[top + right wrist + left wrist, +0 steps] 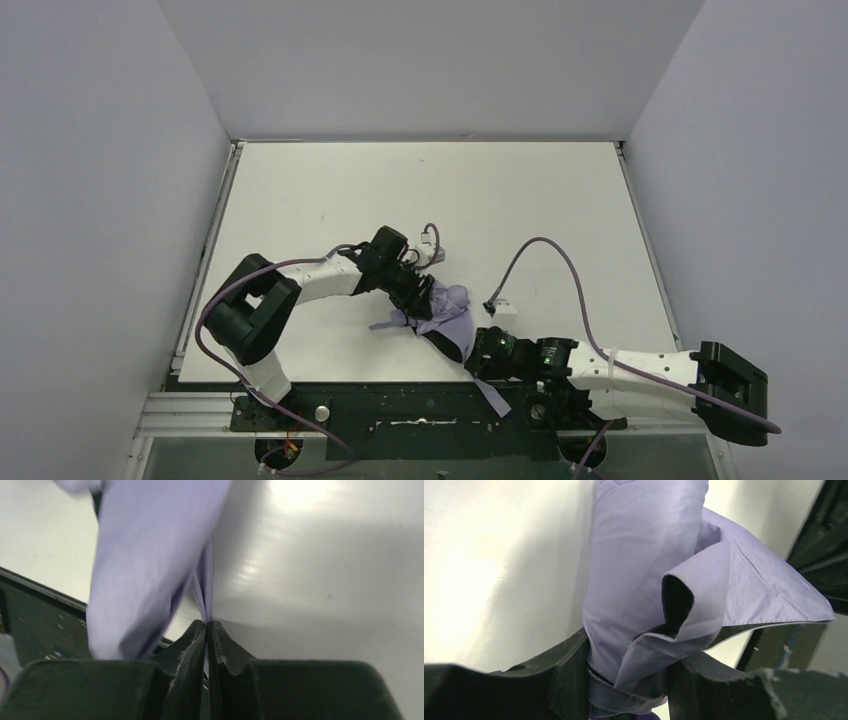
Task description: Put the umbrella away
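The umbrella (455,318) is a crumpled bundle of pale lavender fabric lying near the table's front edge, between the two arms. My left gripper (418,300) is shut around the rolled bundle; in the left wrist view the umbrella (644,570) fills the gap between the fingers (569,660), and a loose flap sticks out to the right. My right gripper (482,352) is at the umbrella's near end. In the right wrist view my right gripper (206,624) is shut on a thin fold of umbrella fabric (145,555). Shaft and handle are hidden.
A narrow lavender strip (492,398) hangs over the black front rail (400,410). Purple cables (560,262) arch over the table beside the right arm. White walls close off the left, back and right sides of the white table (420,190).
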### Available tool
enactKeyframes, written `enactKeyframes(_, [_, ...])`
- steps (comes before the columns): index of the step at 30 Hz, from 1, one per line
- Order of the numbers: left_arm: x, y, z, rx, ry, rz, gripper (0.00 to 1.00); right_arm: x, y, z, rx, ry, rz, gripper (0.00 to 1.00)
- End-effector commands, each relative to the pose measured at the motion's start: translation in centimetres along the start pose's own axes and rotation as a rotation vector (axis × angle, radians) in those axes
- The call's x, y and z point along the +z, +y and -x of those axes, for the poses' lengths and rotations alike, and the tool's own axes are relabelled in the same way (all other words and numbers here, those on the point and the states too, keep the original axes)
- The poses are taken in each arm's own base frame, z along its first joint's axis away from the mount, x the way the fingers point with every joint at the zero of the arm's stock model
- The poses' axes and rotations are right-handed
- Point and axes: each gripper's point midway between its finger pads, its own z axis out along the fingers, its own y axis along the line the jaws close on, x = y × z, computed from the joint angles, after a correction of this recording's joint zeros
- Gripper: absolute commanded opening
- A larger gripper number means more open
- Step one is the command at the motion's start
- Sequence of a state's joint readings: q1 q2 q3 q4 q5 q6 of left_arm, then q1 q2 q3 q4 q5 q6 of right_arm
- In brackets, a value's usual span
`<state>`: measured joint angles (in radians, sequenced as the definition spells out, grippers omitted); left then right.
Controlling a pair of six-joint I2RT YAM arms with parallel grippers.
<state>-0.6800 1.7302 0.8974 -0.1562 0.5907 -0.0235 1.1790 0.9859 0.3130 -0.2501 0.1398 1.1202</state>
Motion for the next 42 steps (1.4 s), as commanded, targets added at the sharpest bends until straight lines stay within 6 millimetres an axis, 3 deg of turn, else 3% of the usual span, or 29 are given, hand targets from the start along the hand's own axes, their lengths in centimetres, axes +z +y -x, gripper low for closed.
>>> enactKeyframes(1, [-1.8, 6.1, 3.9, 0.148, -0.133, 0.336, 0.0, -1.8, -4.1, -4.6, -0.07, 0.189, -0.118, 0.1])
enactKeyframes(5, [-1.3, 4.7, 3.8, 0.189, -0.128, 0.295, 0.0, -2.0, -4.9, -4.9, -0.061, 0.194, -0.131, 0.17])
enactKeyframes(8, [-1.1, 4.8, 3.5, 0.205, -0.108, 0.299, 0.0, -2.2, -5.4, -5.0, -0.061, 0.193, -0.146, 0.17])
enactKeyframes(14, [-1.3, 5.4, 3.2, 0.227, -0.088, 0.325, 0.0, -2.7, -5.9, -5.1, -0.061, 0.198, -0.163, 0.0])
enactKeyframes(17, [-1.4, 5.8, 3.3, 0.234, -0.08, 0.351, 0.0, -2.8, -6.2, -5.2, -0.066, 0.21, -0.176, 0.0])
enactKeyframes(20, [-1.6, 5.8, 3.5, 0.268, -0.084, 0.359, 0.0, -3.2, -5.3, -4.3, -0.086, 0.187, -0.157, 0.07])
enactKeyframes(25, [-1.6, 5.1, 4.2, 0.358, -0.106, 0.352, 0.0, -5.5, -1.5, 0.6, -0.215, 0.035, -0.053, 0.36])
enactKeyframes(28, [-1.3, 4.5, 4.4, 0.413, -0.106, 0.341, 0.0, -8.0, -0.6, 5.5, -0.241, -0.142, -0.089, 0.46])
enactKeyframes(35, [-0.5, 3.7, 4.4, 0.544, -0.108, 0.384, 0.0, -11.3, -3.9, 14.7, -0.206, -0.375, -0.334, 0.57])
enactKeyframes(39, [-0.4, 3.7, 4.2, 0.601, -0.106, 0.425, 0.0, -11.4, -4.6, 20.0, -0.217, -0.46, -0.373, 0.62])
enactKeyframes(42, [-0.2, 3.5, 3.6, 0.673, -0.098, 0.457, 0.0, -10.5, -3.7, 23.8, -0.301, -0.513, -0.295, 0.65])
